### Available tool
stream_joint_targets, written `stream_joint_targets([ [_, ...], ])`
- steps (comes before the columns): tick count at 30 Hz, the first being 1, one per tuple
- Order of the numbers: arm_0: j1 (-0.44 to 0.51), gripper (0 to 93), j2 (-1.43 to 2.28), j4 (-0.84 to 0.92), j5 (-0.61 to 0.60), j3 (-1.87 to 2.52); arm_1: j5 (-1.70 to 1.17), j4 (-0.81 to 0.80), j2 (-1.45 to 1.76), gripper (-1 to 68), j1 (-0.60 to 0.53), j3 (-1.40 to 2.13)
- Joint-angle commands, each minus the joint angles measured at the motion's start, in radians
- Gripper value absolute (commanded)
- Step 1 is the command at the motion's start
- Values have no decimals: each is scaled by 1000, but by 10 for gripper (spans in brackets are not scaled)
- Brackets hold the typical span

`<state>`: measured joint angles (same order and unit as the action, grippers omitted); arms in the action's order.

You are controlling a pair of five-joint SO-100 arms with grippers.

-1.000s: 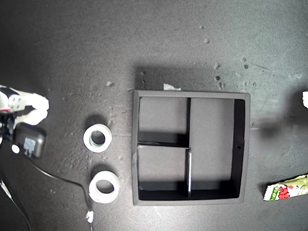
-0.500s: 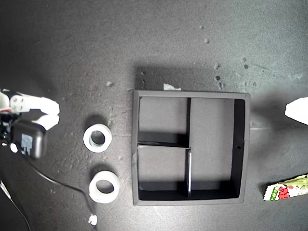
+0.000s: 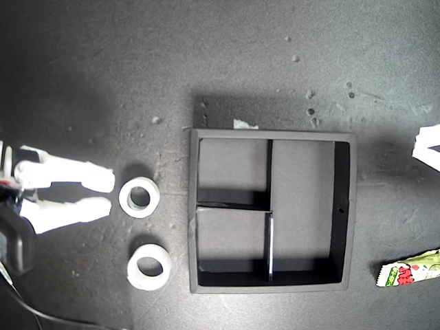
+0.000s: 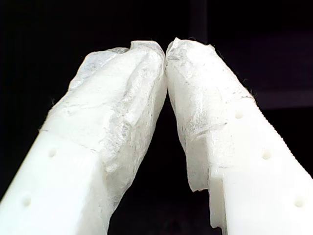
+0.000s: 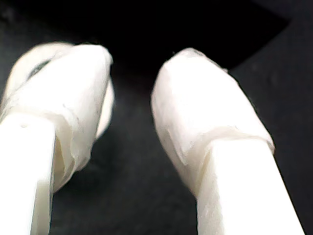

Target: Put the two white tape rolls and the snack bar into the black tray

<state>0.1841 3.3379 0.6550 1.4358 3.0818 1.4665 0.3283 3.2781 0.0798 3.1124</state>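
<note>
The black tray (image 3: 193,179) lies in the middle of the exterior view, its compartments bare. Two white tape rolls lie to its left in that view: one with a greenish core (image 3: 139,197) and a second (image 3: 148,267) nearer the bottom. My second gripper (image 3: 108,192) is open, its fingertips just short of the greenish-core roll; in the second wrist view the gripper (image 5: 132,73) shows that roll (image 5: 24,66) behind one finger. The snack bar (image 3: 410,269) lies at the exterior view's right edge. My first gripper (image 4: 166,49) is shut with nothing in it, and it shows at the exterior view's right edge (image 3: 427,146).
A black power adapter (image 3: 17,242) with its cable (image 3: 41,313) sits at the exterior view's left edge, below the second arm. A small white scrap (image 3: 244,124) lies at the tray's top wall. The dark table surface has scattered specks.
My second gripper has moved toward the exterior view's right, up to the greenish-core roll, and opened. The adapter shifted down and left. My first gripper has come further into view at the right edge.
</note>
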Motion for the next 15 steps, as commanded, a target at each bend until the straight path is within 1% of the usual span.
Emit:
stream_joint_targets([
  [1,0,98,46,-38,-77,-11,-61,-71,8,-3,-6,12],
  [4,-21,106,46,38,-130,-126,-121,-92,8,-3,-12,-20],
  [6,-32,109,23,104,-160,-225,-178,-43,8,-3,-6,-104],
  [9,-29,115,-181,127,-209,-420,-296,124,-9,3,21,-334],
  [11,-14,119,-411,130,-235,-581,-367,252,-28,48,43,-508],
  [13,12,123,-658,169,-250,-764,-417,385,-101,89,52,-689],
  [15,38,125,-884,235,-253,-936,-453,488,-229,107,31,-865],
])
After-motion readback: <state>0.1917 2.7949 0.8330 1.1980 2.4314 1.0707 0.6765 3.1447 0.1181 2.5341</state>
